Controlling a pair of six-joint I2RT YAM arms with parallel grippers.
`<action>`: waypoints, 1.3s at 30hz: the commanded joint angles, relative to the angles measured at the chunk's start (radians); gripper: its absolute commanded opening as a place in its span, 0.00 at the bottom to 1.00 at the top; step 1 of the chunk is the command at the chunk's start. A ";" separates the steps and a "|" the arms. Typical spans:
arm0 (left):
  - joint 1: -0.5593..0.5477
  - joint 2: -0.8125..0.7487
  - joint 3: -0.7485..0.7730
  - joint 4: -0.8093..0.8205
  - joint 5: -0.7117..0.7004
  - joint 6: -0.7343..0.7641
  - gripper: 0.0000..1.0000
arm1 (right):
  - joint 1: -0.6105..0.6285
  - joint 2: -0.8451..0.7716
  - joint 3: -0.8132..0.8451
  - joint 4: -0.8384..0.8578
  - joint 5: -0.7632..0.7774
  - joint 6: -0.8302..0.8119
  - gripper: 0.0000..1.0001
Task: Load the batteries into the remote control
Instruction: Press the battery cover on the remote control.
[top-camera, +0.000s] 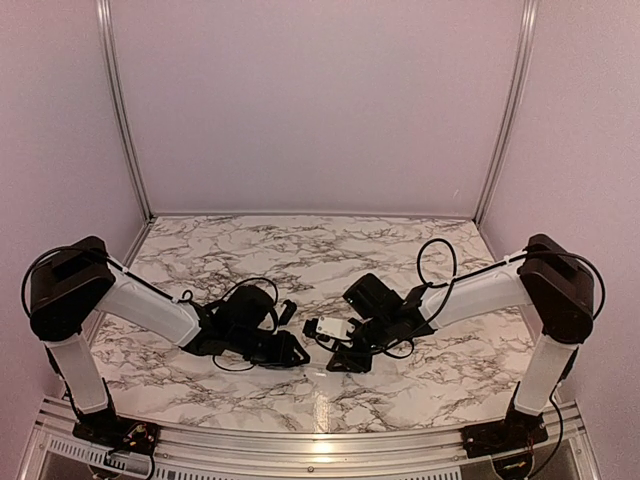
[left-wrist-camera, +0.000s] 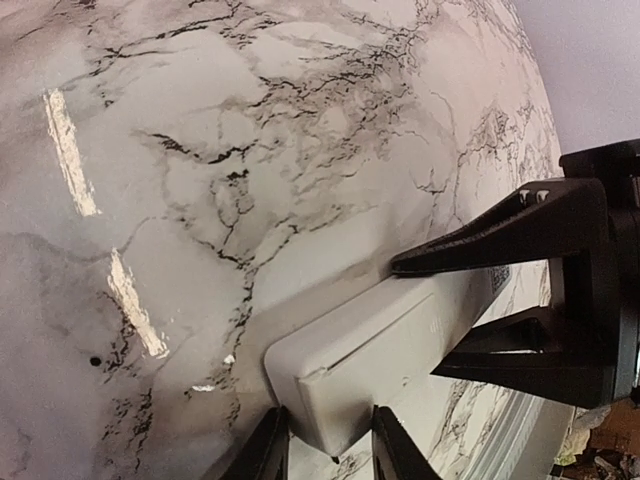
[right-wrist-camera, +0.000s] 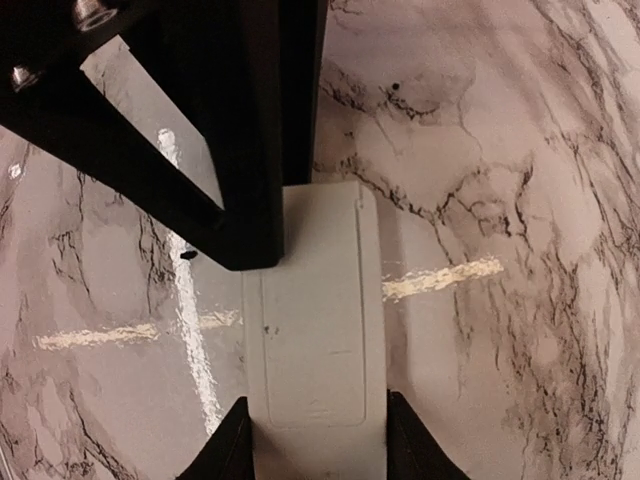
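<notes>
- L tool (left-wrist-camera: 328, 415): part open around the near end of the remote control (left-wrist-camera: 370, 360), one finger by each long side.
- R tool (right-wrist-camera: 316, 400): clenched on the opp. end of the remote control (right-wrist-camera: 315, 320), fingers tight on both long edges.
- Top view: L tool (top-camera: 295, 352) & R tool (top-camera: 335, 358) meet tip to tip at centre of tabletop (top-camera: 300, 250), nearer the front edge than the back.
- Remote: white, flat, plain back w/ cover outline facing up. It spans tool to tool, low at the marble. Can't tell if resting or lifted.
- Small dark speck: just beyond the R tool, on the tabletop.
- Far half of the tabletop: grey-veined marble w/ glare streaks.
</notes>
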 joint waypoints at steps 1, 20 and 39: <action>0.007 0.042 0.023 -0.095 0.003 -0.008 0.28 | 0.020 0.021 -0.007 -0.042 0.024 0.027 0.32; 0.018 0.099 0.072 -0.124 0.014 -0.012 0.32 | 0.041 0.002 -0.040 -0.001 0.049 0.039 0.20; 0.043 0.071 0.033 -0.099 0.047 0.032 0.50 | 0.041 0.013 -0.050 0.018 0.043 0.039 0.14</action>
